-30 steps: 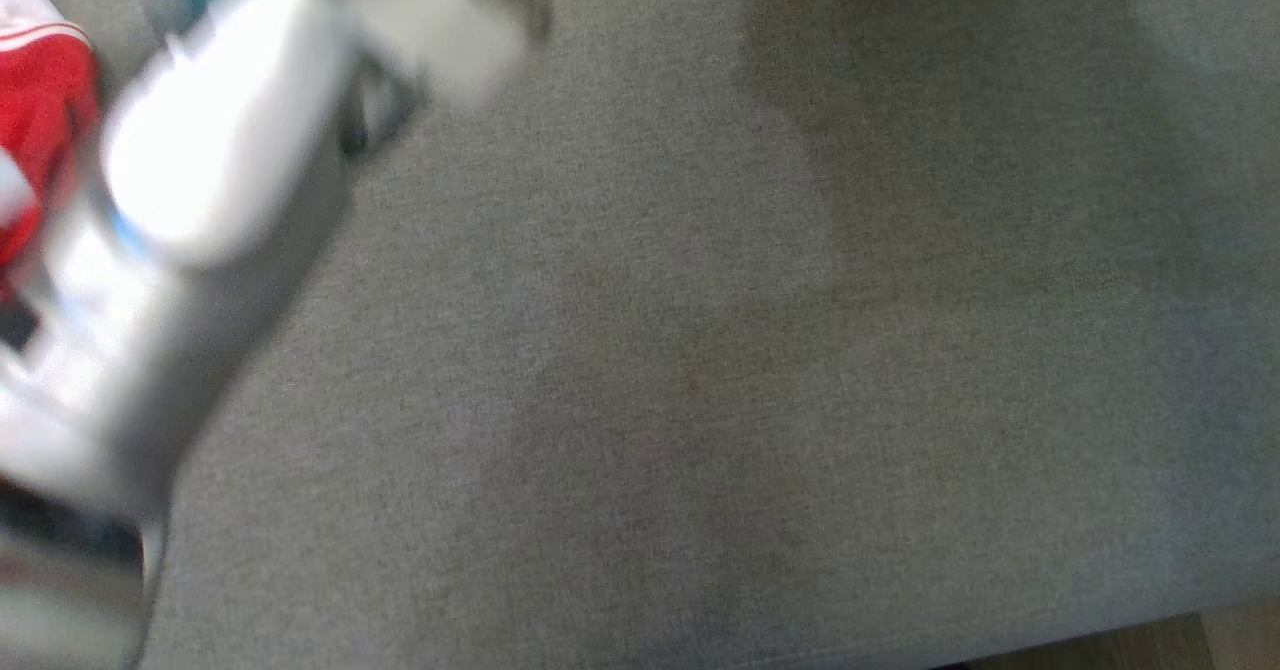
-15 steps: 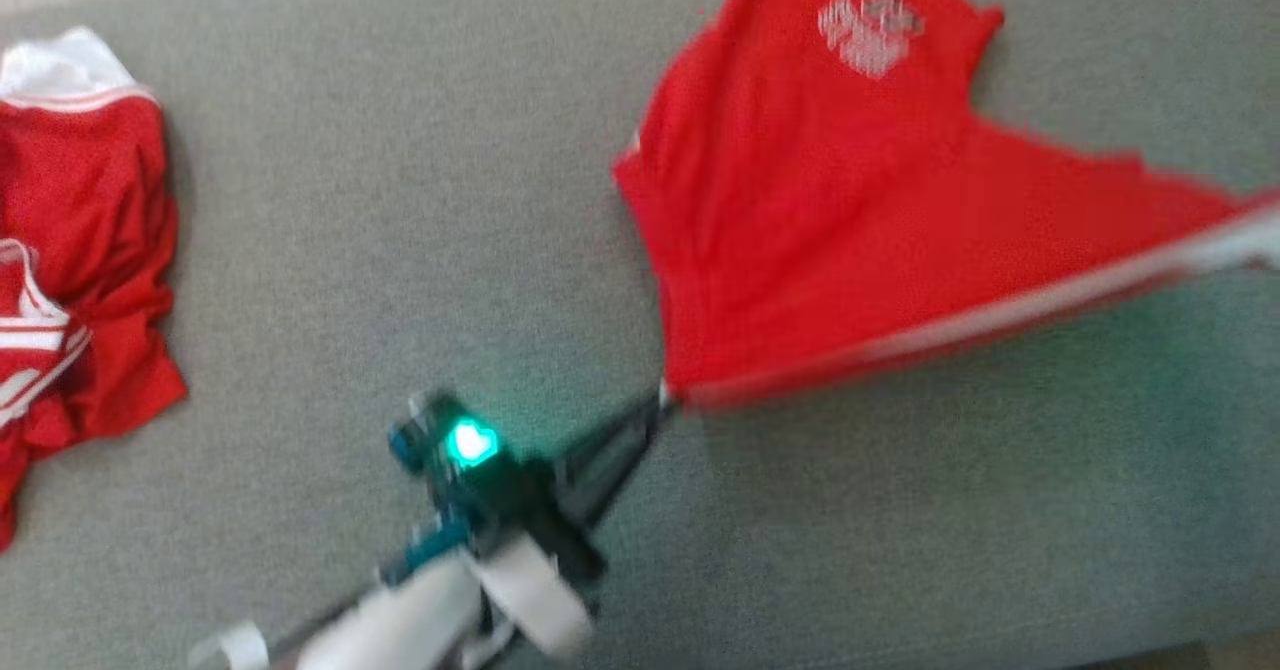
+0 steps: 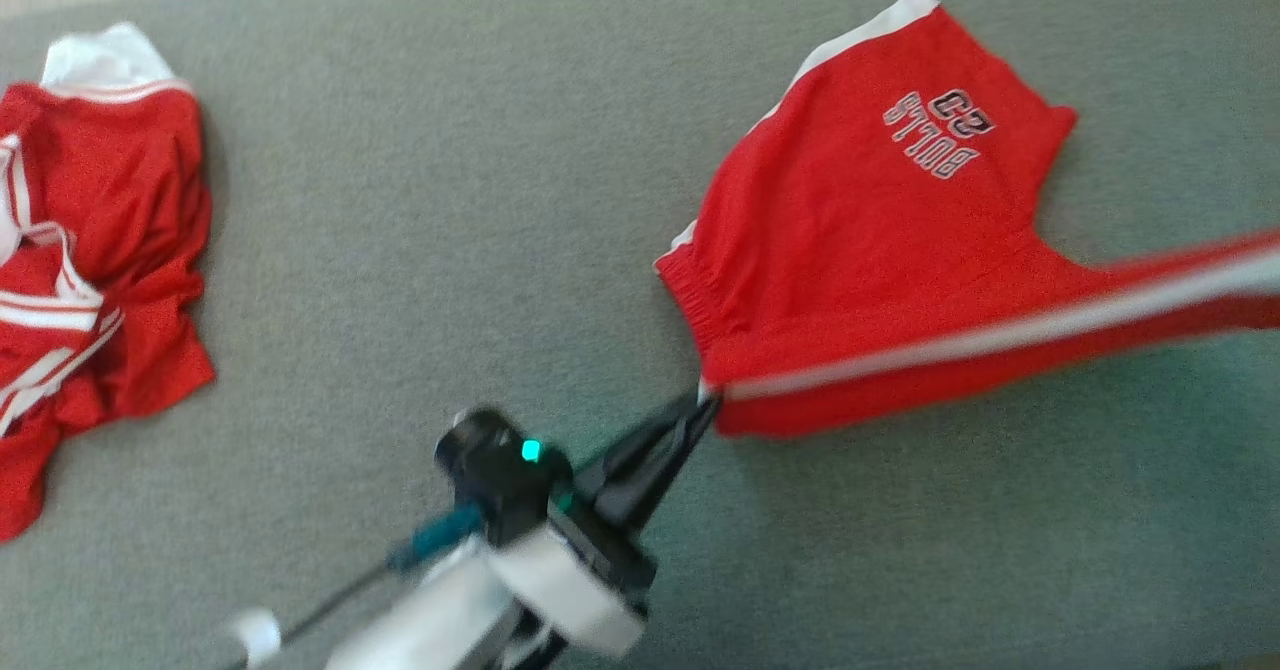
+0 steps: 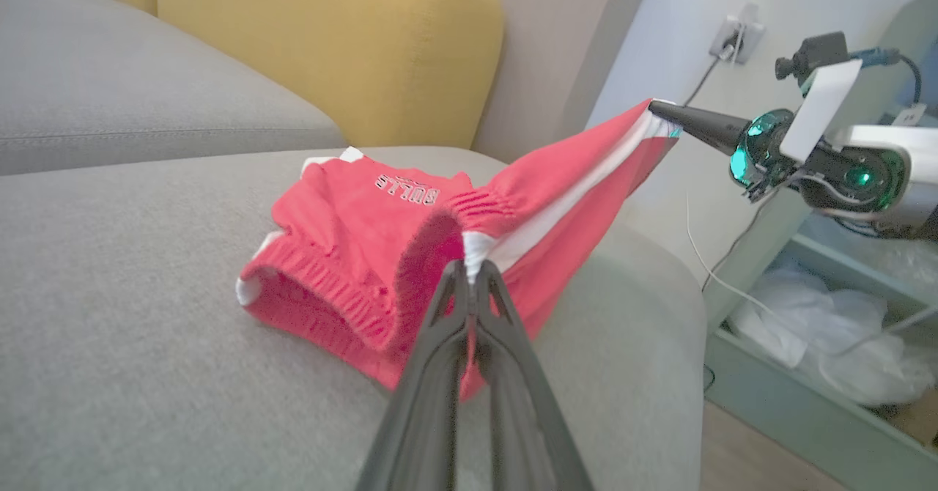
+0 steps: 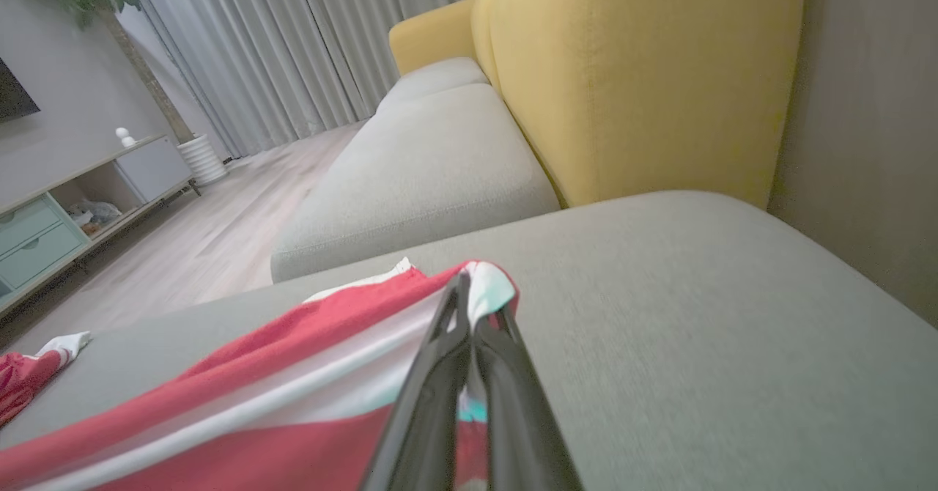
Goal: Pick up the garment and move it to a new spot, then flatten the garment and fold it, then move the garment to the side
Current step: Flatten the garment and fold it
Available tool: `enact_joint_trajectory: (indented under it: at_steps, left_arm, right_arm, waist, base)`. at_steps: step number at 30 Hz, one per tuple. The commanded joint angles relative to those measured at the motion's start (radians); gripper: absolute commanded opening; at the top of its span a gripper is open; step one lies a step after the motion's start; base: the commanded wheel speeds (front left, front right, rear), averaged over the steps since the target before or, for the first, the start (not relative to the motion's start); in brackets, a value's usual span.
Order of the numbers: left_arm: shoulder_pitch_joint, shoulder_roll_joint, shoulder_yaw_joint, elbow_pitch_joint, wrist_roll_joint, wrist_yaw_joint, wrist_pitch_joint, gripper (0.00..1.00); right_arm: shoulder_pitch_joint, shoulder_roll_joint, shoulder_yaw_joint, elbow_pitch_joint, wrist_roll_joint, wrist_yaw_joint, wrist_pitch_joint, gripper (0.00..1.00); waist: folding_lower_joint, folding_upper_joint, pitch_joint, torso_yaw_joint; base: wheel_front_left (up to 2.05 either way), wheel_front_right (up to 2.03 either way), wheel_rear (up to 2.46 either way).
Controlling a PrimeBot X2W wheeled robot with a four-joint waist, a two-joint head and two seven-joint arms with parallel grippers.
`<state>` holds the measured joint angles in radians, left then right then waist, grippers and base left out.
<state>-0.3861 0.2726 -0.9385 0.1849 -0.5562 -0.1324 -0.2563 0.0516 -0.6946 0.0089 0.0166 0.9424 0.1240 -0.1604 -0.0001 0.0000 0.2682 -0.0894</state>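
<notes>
The garment (image 3: 860, 240) is a pair of red shorts with a white side stripe and a "BULLS 23" print. Part of it rests on the grey sofa seat (image 3: 450, 200). My left gripper (image 3: 705, 400) is shut on the waistband corner, and in the left wrist view its fingers pinch the white seam (image 4: 469, 271). The striped edge stretches taut off the right of the head view. There my right gripper (image 4: 654, 105) is shut on the other end, held above the seat. In the right wrist view its closed tips (image 5: 469, 289) pinch the garment (image 5: 256, 374).
A second red and white garment (image 3: 90, 250) lies crumpled at the seat's left end. A yellow back cushion (image 4: 330, 44) rises behind the seat. Off the sofa's end stand a pale shelf unit with white bags (image 4: 806, 330) and a wall socket (image 4: 736, 29).
My arms have lowered the shorts into the head camera's view of the sofa. Over the last half second the shorts have shifted slightly in the view, stretched between both grippers.
</notes>
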Motion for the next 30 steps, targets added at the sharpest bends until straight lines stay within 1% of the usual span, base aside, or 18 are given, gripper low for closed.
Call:
enact_joint_trajectory:
  at_steps: [1,6,11,14,15,17,20,21,22,23,24,25,28,30]
  left_arm:
    - [-0.055,0.000,0.040,-0.025,-0.025,0.002,0.000,0.00]
    - [-0.152,-0.040,0.043,0.003,-0.139,0.002,0.035,0.00]
    - [-0.214,-0.073,0.039,0.037,-0.226,0.002,0.048,0.00]
    - [-0.240,-0.088,0.017,0.045,-0.282,0.002,0.048,0.00]
    - [-0.257,-0.096,0.001,0.054,-0.315,0.002,0.042,0.00]
    - [-0.266,-0.100,-0.009,0.059,-0.330,0.002,0.038,0.00]
    - [-0.296,-0.111,-0.035,0.083,-0.363,0.002,0.026,0.00]
    - [-0.307,-0.114,-0.045,0.096,-0.363,0.002,0.022,0.00]
    - [-0.316,-0.118,-0.054,0.107,-0.364,0.002,0.017,0.00]
    - [-0.321,-0.124,-0.063,0.117,-0.371,0.002,0.013,0.07]
    - [-0.325,-0.129,-0.071,0.126,-0.376,0.002,0.009,0.37]
    - [-0.329,-0.133,-0.077,0.136,-0.377,0.002,0.005,1.00]
    - [-0.331,-0.143,-0.085,0.168,-0.367,0.002,-0.002,1.00]
    - [-0.322,-0.148,-0.088,0.197,-0.342,0.002,-0.004,1.00]
  right_arm:
    - [-0.060,-0.038,-0.014,-0.012,-0.014,0.007,0.016,0.00]
    - [-0.285,-0.017,0.020,0.065,-0.063,0.007,0.147,0.00]
    - [-0.506,-0.011,0.103,0.166,-0.129,0.007,0.244,0.00]
    - [-0.611,-0.013,0.158,0.240,-0.157,0.007,0.283,0.00]
    - [-0.665,-0.014,0.194,0.290,-0.170,0.007,0.299,0.00]
    - [-0.689,-0.015,0.212,0.314,-0.175,0.007,0.304,0.00]
    - [-0.752,-0.012,0.268,0.378,-0.183,0.007,0.311,0.00]
    - [-0.768,-0.010,0.286,0.398,-0.182,0.007,0.313,0.02]
    - [-0.783,-0.007,0.303,0.418,-0.178,0.007,0.315,0.16]
    - [-0.796,-0.004,0.318,0.436,-0.174,0.007,0.314,0.50]
    - [-0.807,-0.001,0.331,0.452,-0.171,0.007,0.310,1.00]
    - [-0.815,0.001,0.342,0.468,-0.166,0.007,0.304,1.00]
    - [-0.822,-0.003,0.380,0.493,-0.153,0.007,0.286,1.00]
    - [-0.806,-0.016,0.406,0.488,-0.133,0.007,0.278,1.00]
  waist:
    - [0.0001,0.0000,0.025,0.021]
    - [0.0001,0.0000,0.085,0.074]
    - [0.0001,0.0000,0.136,0.126]
    - [0.0001,0.0000,0.158,0.160]
    - [0.0001,0.0000,0.170,0.183]
    - [0.0001,0.0000,0.175,0.195]
    - [0.0001,0.0000,0.191,0.217]
    - [0.0001,0.0000,0.195,0.224]
    - [0.0001,0.0000,0.198,0.228]
    - [0.0001,0.0000,0.199,0.231]
    - [0.0001,0.0000,0.200,0.234]
    - [0.0001,0.0000,0.200,0.236]
    - [0.0001,0.0000,0.190,0.238]
    - [0.0001,0.0000,0.174,0.240]
  base:
    - [0.00,0.00,0.00]
    - [0.00,0.00,0.00]
    - [0.00,0.00,0.00]
    - [0.00,0.00,0.00]
    - [0.00,0.00,0.00]
    - [0.00,0.00,0.00]
    - [0.00,0.00,0.00]
    - [0.00,0.00,0.00]
    - [0.00,0.00,0.00]
    - [0.00,0.00,0.00]
    - [0.00,0.00,0.00]
    - [0.00,0.00,0.00]
    - [0.00,0.00,0.00]
    - [0.00,0.00,0.00]
